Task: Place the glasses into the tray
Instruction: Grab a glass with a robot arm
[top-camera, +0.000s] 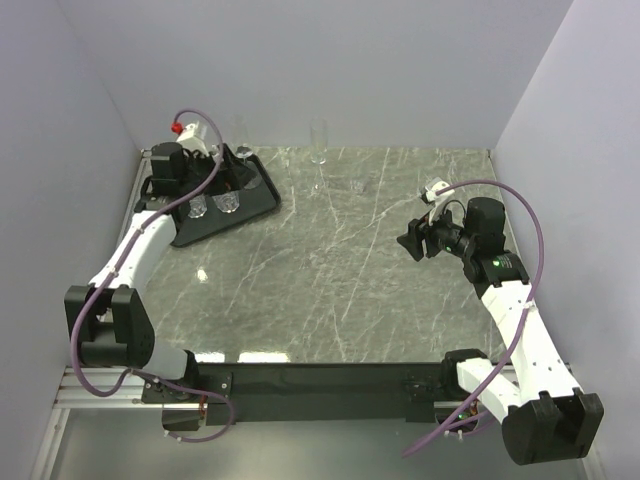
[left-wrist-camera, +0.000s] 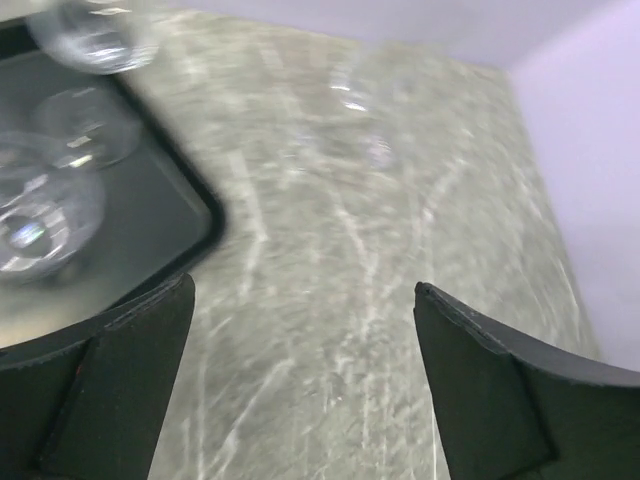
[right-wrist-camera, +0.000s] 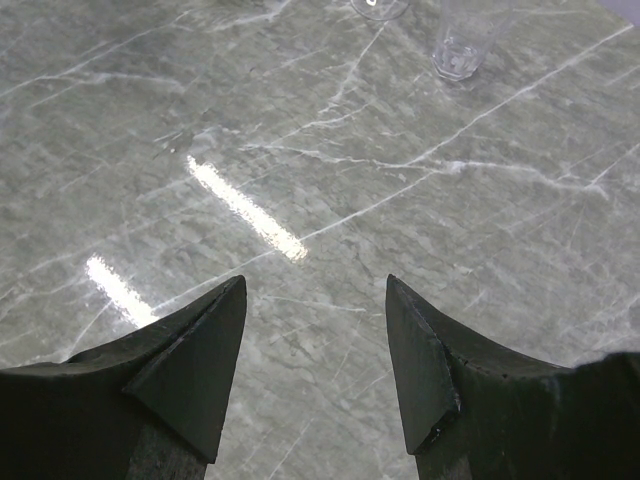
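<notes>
- Two arms (top-camera: 520, 320) are bolted at the near edge of the grey marbled table (top-camera: 330, 290); each reaches out over it.
- Nearer of the two, the right hand (right-wrist-camera: 315, 340) hangs above the right middle of the table; its jaws stand apart with only bare stone between them; it holds nothing.
- Further off, at the far left, lies the black tray (top-camera: 255, 188), set askew to the table's edges; two short glasses (top-camera: 197, 207) stand upright in it side by side; a stemmed glass (top-camera: 243, 153) stands at its far corner.
- The left hand (left-wrist-camera: 300, 330) hovers over the tray, close to one of its rounded corners; its fingers (left-wrist-camera: 130, 380) are spread wide and empty; the wrist view is blurred, yet three glasses show on the tray to the left of the fingers.
- Farthest, by the back wall (top-camera: 330, 70), a tall flute (top-camera: 319, 150) stands on the table outside the tray; a small tumbler (right-wrist-camera: 460, 40) stands near its foot, to the right; both are well apart from either hand.
</notes>
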